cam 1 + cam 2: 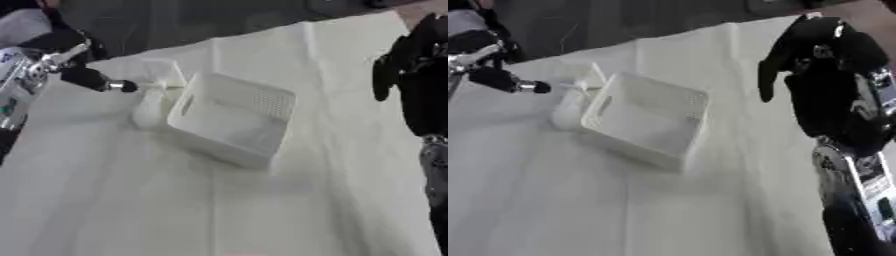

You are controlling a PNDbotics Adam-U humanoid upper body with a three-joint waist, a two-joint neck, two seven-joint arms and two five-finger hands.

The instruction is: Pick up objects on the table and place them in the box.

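The white box (229, 119) sits on the cloth-covered bench (131, 200), just right of the left hand (83, 76), whose fingers reach toward a pale object (153, 102) at the box's left wall. The right-eye view shows more of the right hand (824, 65): raised right of the box, fingers hanging relaxed, holding nothing.
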